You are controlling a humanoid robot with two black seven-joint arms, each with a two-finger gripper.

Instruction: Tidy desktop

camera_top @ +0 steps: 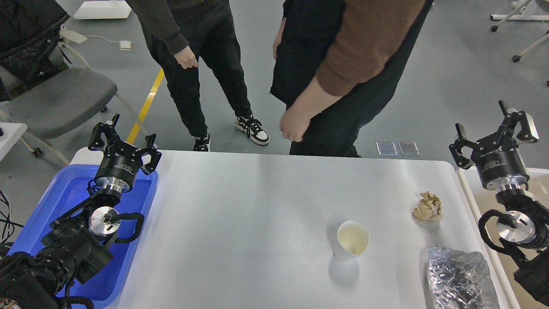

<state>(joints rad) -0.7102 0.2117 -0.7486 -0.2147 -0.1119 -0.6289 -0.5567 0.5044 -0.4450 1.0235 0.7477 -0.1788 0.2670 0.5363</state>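
The white desktop [257,214] fills the middle of the head view. On its right part stand an upright white paper cup [352,240], a crumpled brown paper ball [428,207] and a silver foil bag [459,279] at the front right corner. My left gripper [123,139] is open and empty above the far end of the blue tray. My right gripper [493,137] is open and empty above the beige bin's far end, right of the desktop.
A blue plastic tray [64,201] lies at the desktop's left side under my left arm. A beige rimmed bin [476,201] stands at the right edge. Two people [326,77] stand just beyond the far edge. A grey chair [55,103] is at the far left.
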